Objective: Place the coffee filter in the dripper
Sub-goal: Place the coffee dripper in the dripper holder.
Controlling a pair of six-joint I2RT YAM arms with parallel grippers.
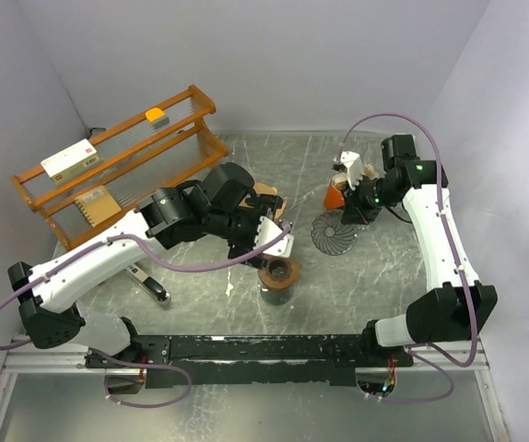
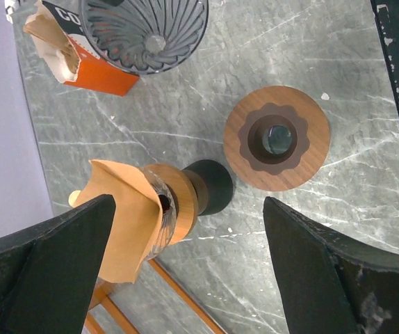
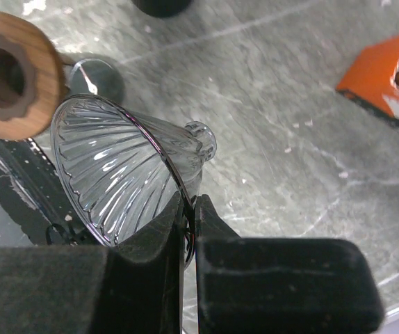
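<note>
While the right gripper [image 3: 189, 205] pinches the rim of the glass dripper [image 3: 116, 167], the left gripper [image 2: 189, 202] stands wide apart over the brown coffee filter [image 2: 123, 223], holding nothing; I think it must grab the filter next and carry it across

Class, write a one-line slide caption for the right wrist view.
Right tool pinching the rim of a clear ribbed cone dripper, tipped sideways over the grey marble table; orange box beyond.

Robot lab w/ bare grey walls [image 1: 274, 55], 2 arms [image 1: 89, 267] bolted to table [image 1: 375, 276]
</note>
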